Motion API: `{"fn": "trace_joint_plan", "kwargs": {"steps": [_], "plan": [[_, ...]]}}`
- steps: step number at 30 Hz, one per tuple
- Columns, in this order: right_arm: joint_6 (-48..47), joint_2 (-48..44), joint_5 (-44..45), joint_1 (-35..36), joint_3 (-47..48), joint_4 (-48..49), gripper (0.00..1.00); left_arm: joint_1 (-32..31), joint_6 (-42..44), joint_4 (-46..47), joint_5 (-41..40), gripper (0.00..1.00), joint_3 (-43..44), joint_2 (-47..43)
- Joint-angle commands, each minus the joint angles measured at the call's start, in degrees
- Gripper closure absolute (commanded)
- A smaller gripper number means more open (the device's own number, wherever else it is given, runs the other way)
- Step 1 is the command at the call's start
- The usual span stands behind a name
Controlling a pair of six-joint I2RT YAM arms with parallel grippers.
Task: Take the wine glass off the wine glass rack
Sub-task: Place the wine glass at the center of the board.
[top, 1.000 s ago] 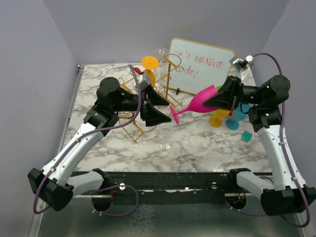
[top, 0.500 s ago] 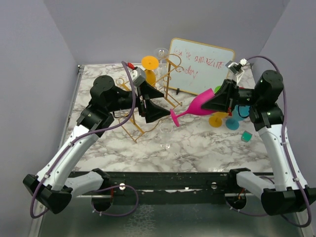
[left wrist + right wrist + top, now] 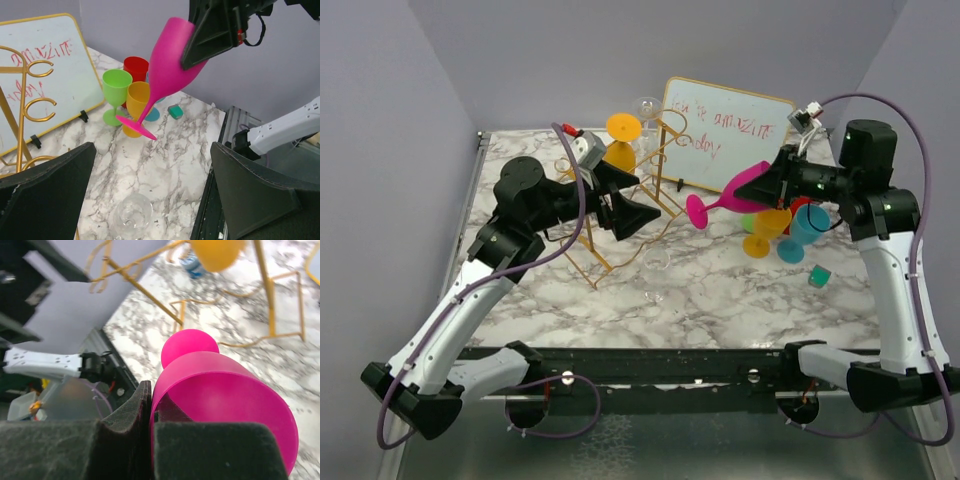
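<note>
Right gripper [image 3: 775,186] is clamped on the rim of the pink wine glass [image 3: 732,193], holding it tilted in mid-air, foot towards the gold rack [image 3: 20,150] but clear of it, in front of the whiteboard [image 3: 730,130]. Left gripper [image 3: 642,198] hangs beside the rack, jaws spread wide and empty.

The wine glass [image 3: 738,192] I hold is magenta. The wine glass rack [image 3: 660,152] is gold; the table [image 3: 720,290] white marble, grey-veined.

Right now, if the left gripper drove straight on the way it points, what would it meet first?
Probably the foot of the pink wine glass, held tilted by the right gripper; depth is unclear.
</note>
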Motion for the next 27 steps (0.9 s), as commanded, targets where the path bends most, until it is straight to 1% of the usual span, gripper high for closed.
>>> {"fn": "trace_joint_plan", "kwargs": {"steps": [1,5,7,9,15,18,22,27], "plan": [[-5.32,2.76,13.62,1.83,2.44,-10.85,1.0,-0.22,0.88,-0.65,-4.67,0.01,1.77,-2.54],[-6.21,4.59,21.72,5.28,3.11,-12.57,1.0,-0.24,1.28,-0.95,-5.36,0.01,1.35,-2.71],[-6.23,5.62,27.89,8.81,3.78,-13.35,1.0,-0.22,0.92,-0.65,-5.51,0.01,1.08,-2.83],[-5.99,6.98,36.61,12.87,4.2,-13.93,1.0,-0.2,0.77,-0.45,-5.65,0.01,1.04,-2.9],[-5.22,11.24,51.24,20.26,4.17,-14.32,1.0,-0.2,0.96,-1.2,-7.11,0.01,1.2,-3.97],[-5.34,13.21,58.97,22.58,3.6,-13.39,1.0,-0.22,3.19,-3.59,-7.04,0.01,2.13,-4.39],[-6.44,16.34,62.06,23.8,1.66,-9.93,1.0,-0.25,6.46,-9.52,-8.2,0.01,6.59,-2.68],[-6.8,20.0,65.12,24.32,-0.09,-5.26,1.0,-0.25,4.96,-8.03,-8.65,0.01,5.2,-3.97]]}}
